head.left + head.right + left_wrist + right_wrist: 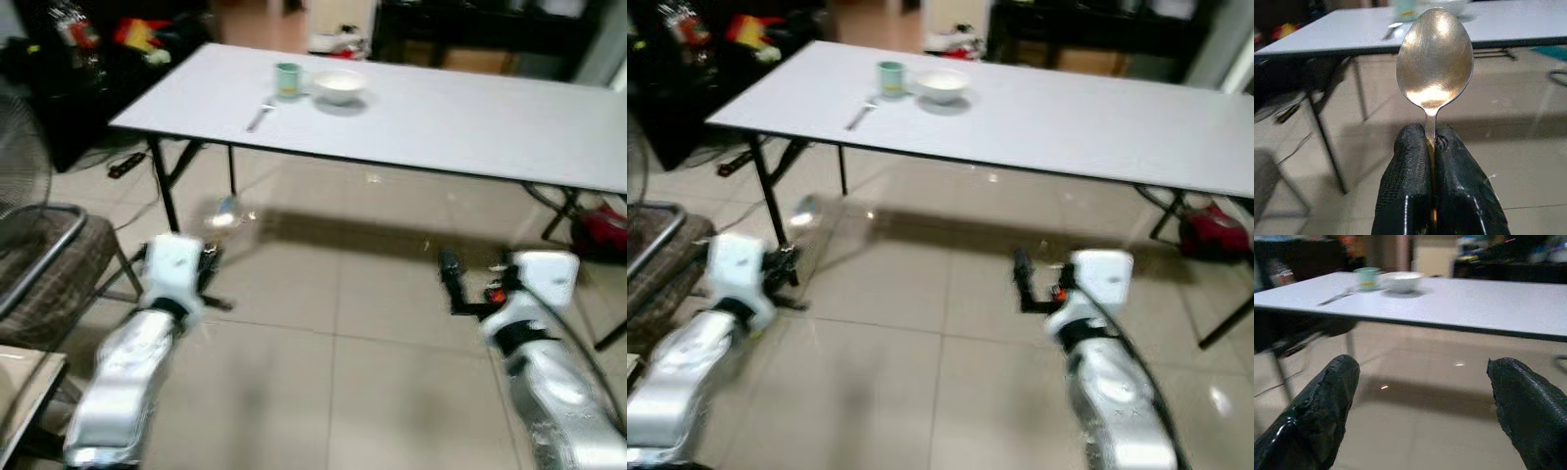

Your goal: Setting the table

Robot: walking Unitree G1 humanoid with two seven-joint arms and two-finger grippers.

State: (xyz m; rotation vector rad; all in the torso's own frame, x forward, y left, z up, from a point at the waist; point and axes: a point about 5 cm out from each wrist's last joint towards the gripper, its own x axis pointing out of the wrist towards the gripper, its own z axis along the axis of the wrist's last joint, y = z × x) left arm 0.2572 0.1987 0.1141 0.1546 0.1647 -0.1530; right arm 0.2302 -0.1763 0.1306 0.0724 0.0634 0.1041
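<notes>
The left gripper (1432, 147) pinched a spoon (1434, 58) by its handle; the right gripper (1422, 396) gaped empty. Carrying it level to the far table (441, 117), beside the bowl (339, 86), seemed wise.

Tiled floor (333, 323), pale and glossy, with light glints under the long table. Wire fan (22, 162) stands far left, just above a chair (49, 259) with a metal frame and checked cushion. Black power strip (125, 164) with a trailing cord lies on the floor by the table leg. Dark shelving (88, 59) holds red and yellow clutter. Red bag (600, 230) sits at far right.
</notes>
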